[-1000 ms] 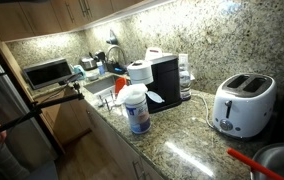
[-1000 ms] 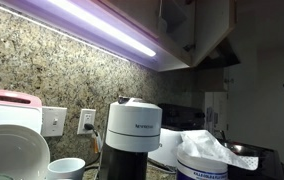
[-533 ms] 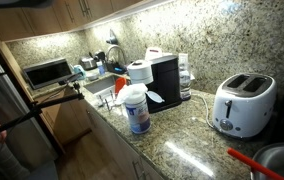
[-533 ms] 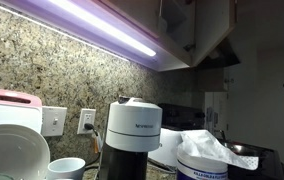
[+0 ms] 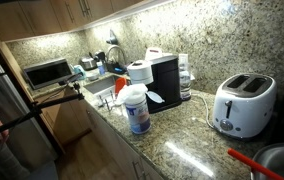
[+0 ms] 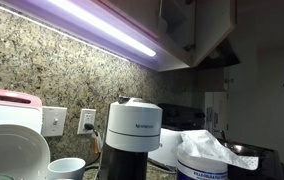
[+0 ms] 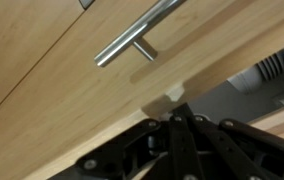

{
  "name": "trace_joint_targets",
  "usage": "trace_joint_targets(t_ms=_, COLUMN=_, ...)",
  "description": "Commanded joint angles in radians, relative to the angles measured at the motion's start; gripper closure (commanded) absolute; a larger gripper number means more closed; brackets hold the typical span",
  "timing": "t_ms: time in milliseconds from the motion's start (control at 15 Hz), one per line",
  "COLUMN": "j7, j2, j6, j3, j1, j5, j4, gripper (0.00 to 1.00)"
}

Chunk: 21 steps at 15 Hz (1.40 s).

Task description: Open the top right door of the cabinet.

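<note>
Cabinet [image 7: 52, 90] is filling most of the wrist view as medium-brown wood, sitting high over the counter; in an exterior view the same wood is showing above the lit strip [image 6: 92, 22].

Nearest the camera, the gripper [image 7: 172, 118] is coming in from the bottom. Its black links are converging to one tip, so the jaws are looking clenched with nothing between them. The tip is sitting just under the door's lower edge, close to a small pale bumper [image 7: 173, 92]. Whether it is touching the wood, cannot tell.

Further out, the silver bar handle [image 7: 142, 32] is running diagonally across the door face, apart from the gripper and not being grasped.

Beyond the door edge, something grey and ribbed [image 7: 272, 70] is showing, blurred.

Progress, as a judgement: the arm is already up at the right door. Whether the door is cracked open cannot be told. The handle is looking untouched. The pull or pry, and the full swing, are looking like what is left.
</note>
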Motion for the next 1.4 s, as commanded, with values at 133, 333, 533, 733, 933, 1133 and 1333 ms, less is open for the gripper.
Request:
trace_joint_targets(t_ms=133, j7=-0.02, j2=-0.04, j6=0.009, j3=-0.049, j1=-0.068, j5=0.013, j4=-0.016, gripper=1.0)
trace_joint_targets(t_ms=333, j7=-0.02, j2=-0.057, j6=0.01, j3=-0.057, j1=-0.088, j5=0.012, j4=-0.02, gripper=1.0)
trace_joint_targets(t_ms=533, j7=-0.02, j2=-0.077, j6=0.003, j3=-0.066, j1=-0.107, j5=0.013, j4=-0.028, gripper=1.0)
trace_joint_targets(t_ms=733, j7=-0.024, j2=-0.111, j6=-0.001, j3=-0.088, j1=-0.14, j5=0.011, j4=-0.045, gripper=1.0)
trace_joint_targets(t_ms=933, j7=-0.017, j2=-0.144, j6=-0.009, j3=-0.115, j1=-0.167, j5=0.018, j4=-0.071, gripper=1.0)
trace_joint_targets(t_ms=1133, j7=-0.009, j2=-0.166, j6=-0.015, j3=-0.131, j1=-0.197, j5=0.024, j4=-0.092, gripper=1.0)
trace_joint_targets(t_ms=1333, j7=-0.004, j2=-0.182, j6=-0.02, j3=-0.142, j1=-0.228, j5=0.032, j4=-0.103, gripper=1.0)
